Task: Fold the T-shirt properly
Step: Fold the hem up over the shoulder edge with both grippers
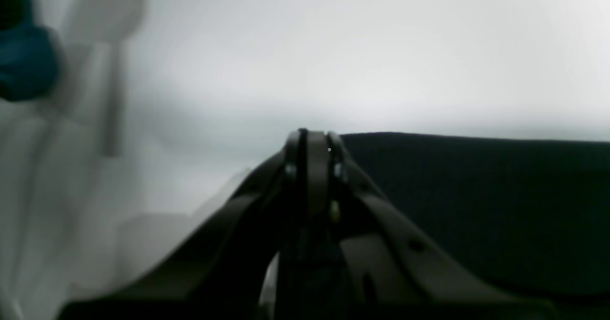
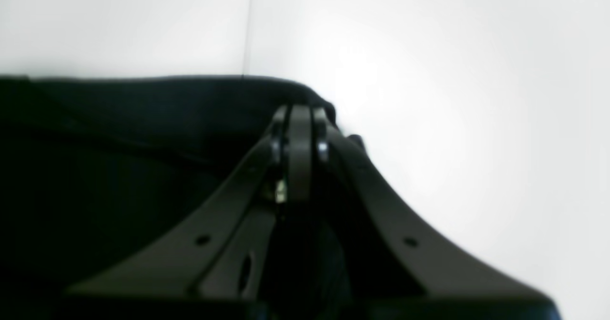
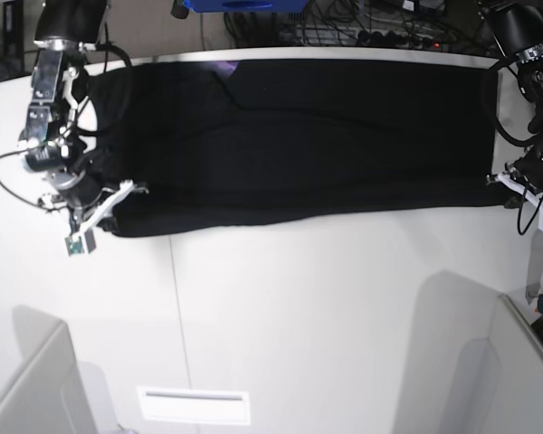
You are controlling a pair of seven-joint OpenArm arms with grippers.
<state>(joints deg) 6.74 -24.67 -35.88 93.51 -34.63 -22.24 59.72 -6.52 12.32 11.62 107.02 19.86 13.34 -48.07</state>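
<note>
The black T-shirt [image 3: 299, 136] lies as a long band across the far half of the white table [image 3: 344, 298], with a speck of purple near its back edge. My right gripper [image 3: 118, 201] is at the band's front corner on the base view's left. In the right wrist view that gripper [image 2: 300, 112] is shut, with the T-shirt's [image 2: 119, 167] edge curling up into the tips. My left gripper [image 3: 502, 183] sits at the opposite front corner. Seen from the left wrist, it [image 1: 312, 136] is shut at the edge of the dark T-shirt [image 1: 476, 205].
Grey partition panels stand at the near left [image 3: 36, 389] and near right [image 3: 525, 362]. A white slot [image 3: 195, 404] is set into the table's front. Cables [image 3: 380, 27] and a blue object [image 3: 235, 4] lie behind the table. A blurred teal shape [image 1: 24, 57] shows beside the left gripper.
</note>
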